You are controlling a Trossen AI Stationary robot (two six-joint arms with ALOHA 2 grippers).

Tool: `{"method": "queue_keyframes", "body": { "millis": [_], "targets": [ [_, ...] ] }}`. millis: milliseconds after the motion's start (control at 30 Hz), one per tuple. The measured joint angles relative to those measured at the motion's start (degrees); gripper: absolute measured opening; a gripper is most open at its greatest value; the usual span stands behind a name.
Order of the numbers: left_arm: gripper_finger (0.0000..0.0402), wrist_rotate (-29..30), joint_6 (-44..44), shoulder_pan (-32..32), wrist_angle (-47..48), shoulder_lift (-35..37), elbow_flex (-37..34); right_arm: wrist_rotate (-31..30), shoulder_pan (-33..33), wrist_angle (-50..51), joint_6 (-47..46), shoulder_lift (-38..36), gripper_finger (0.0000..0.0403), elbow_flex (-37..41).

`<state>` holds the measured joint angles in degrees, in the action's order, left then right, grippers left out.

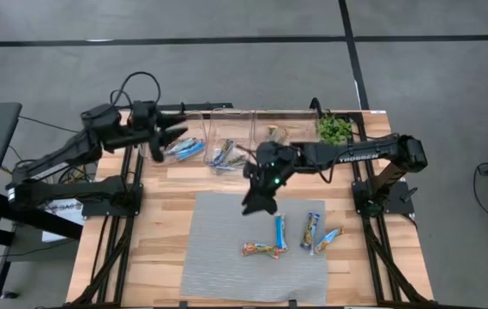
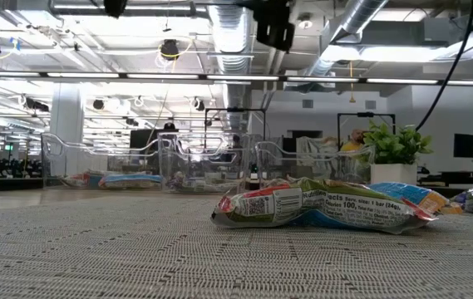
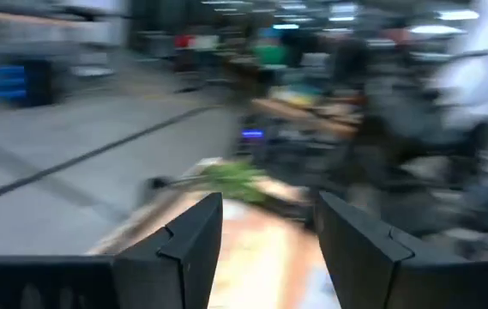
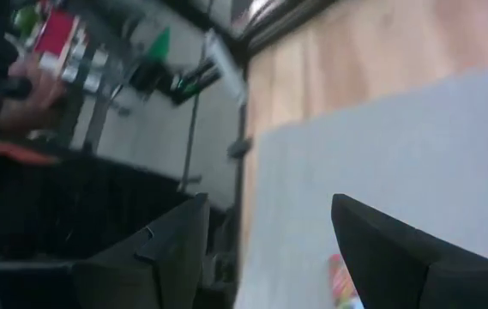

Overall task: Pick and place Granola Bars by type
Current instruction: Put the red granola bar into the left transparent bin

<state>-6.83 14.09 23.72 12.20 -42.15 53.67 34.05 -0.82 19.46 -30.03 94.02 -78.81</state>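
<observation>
Four granola bars (image 1: 288, 235) lie on the grey mat at lower centre of the counter (image 1: 162, 223); more sit in clear bins (image 1: 209, 137) at upper centre. Both the left hand (image 1: 173, 136) and right hand (image 1: 256, 204) are open and empty. The bars look light, slippery and crushable; gripping across the middle seems best

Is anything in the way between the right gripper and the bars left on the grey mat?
Nothing visible. The right gripper hangs open over the grey mat, and the nearest bar lies on open mat beyond it. The other bars lie off to the side.

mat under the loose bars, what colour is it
Grey, a woven mat; clearest in the high view.
</observation>
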Motion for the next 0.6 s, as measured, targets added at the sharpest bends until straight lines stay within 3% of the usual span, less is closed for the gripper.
{"method": "queue_keyframes", "body": {
  "millis": [133,200,600],
  "targets": [
    [0.0178,-15.04,0.25,-1.24,-3.45,0.46,0.0,0.56,-2.59,0.25,-0.5,0.0,0.0238,0.01],
    [0.0178,-19.6,0.39,-2.22,-3.6,0.41,-0.02,0.48,-3.45,0.37,-1.83,0.0,0.0238,0.01],
    [0.0178,-20.73,1.81,-10.32,0.24,-2.24,-0.11,-14.28,-11.4,11.97,-2.49,0.0,0.0238,0.03]
  ]
}}
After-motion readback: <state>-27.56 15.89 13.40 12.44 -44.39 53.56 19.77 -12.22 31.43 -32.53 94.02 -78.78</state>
